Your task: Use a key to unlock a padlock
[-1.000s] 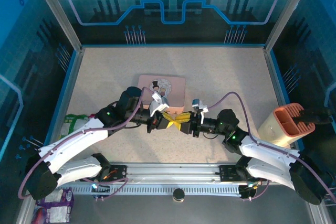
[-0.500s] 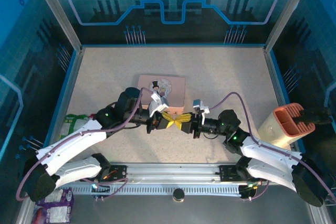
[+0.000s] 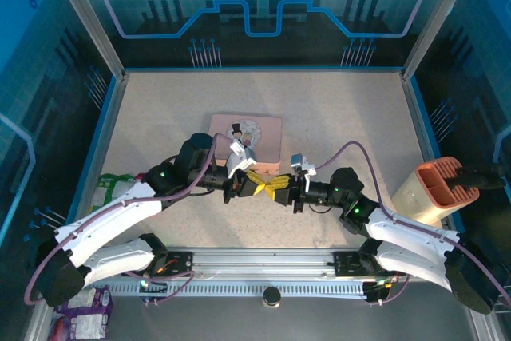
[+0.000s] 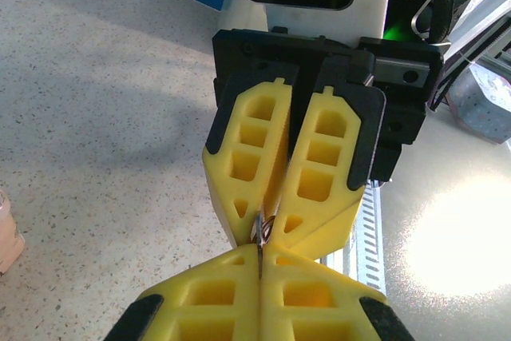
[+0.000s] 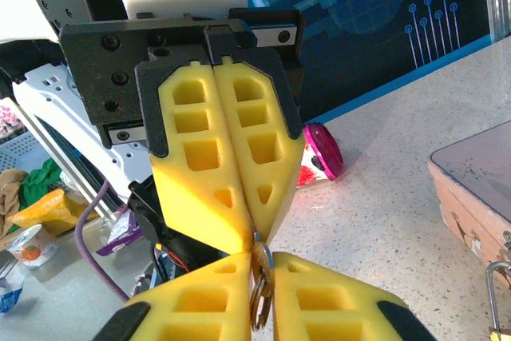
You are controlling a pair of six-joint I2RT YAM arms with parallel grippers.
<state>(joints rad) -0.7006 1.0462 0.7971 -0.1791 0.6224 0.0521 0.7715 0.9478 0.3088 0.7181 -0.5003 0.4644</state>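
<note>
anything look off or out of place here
Nothing spilled or damaged. One oddity: the left fingers and right fingers meet tip to tip, the left shut on a tiny key and the right still slightly open around it, while the padlock lies near the pink tin, untouched.

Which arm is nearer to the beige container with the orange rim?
Right. The right arm passes just beside the beige container, on its left; the left arm is far off, beyond the right arm.

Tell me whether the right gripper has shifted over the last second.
Hardly at all. The right gripper has stayed practically in place, still tip to tip with the left gripper.
</note>
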